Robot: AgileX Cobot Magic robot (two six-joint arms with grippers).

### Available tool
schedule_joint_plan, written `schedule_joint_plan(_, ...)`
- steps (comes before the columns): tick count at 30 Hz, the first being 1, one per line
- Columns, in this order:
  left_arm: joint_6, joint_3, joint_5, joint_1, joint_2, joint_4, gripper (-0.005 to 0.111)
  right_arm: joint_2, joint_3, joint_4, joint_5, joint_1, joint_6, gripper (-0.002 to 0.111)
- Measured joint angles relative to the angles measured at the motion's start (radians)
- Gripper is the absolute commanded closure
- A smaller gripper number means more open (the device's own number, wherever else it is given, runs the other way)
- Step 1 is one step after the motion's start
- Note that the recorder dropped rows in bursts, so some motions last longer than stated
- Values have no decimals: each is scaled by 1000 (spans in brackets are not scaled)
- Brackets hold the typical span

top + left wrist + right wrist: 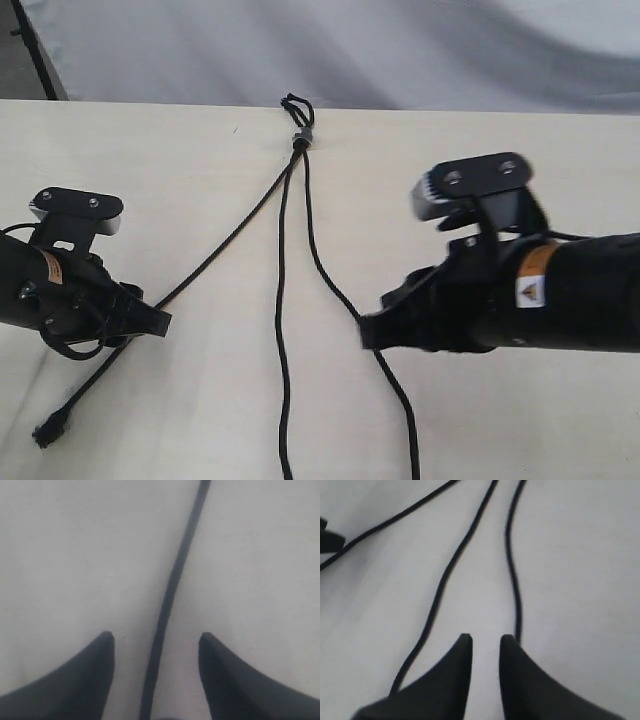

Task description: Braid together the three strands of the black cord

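Black left gripper point(156, 639) is half open, left strand point(170, 590) lying loose between its fingers, not held; right gripper point(486, 639) barely parted, holding nothing, right strand point(514, 580) just beside it. Whole cord point(299, 143) lies on pale table point(150, 160); 3 strands point(281, 300) fan unbraided from grey band point(305, 133) at far edge.

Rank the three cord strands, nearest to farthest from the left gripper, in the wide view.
1. Left strand, lying between the fingertips of the left gripper.
2. Middle strand, in the centre.
3. Right strand, beside the right gripper.
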Motion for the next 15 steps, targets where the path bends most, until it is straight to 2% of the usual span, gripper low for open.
schedule_joint_plan(2, -2, 0, 0, 0, 0, 0, 57, 87, -42, 1, 8, 71, 8, 64)
schedule_joint_plan(6, -2, 0, 0, 0, 0, 0, 57, 260, -167, 3, 57, 161, 14, 64)
schedule_joint_plan(15, -4, 0, 2, 0, 0, 0, 57, 568, -411, 5, 193, 249, 12, 64)
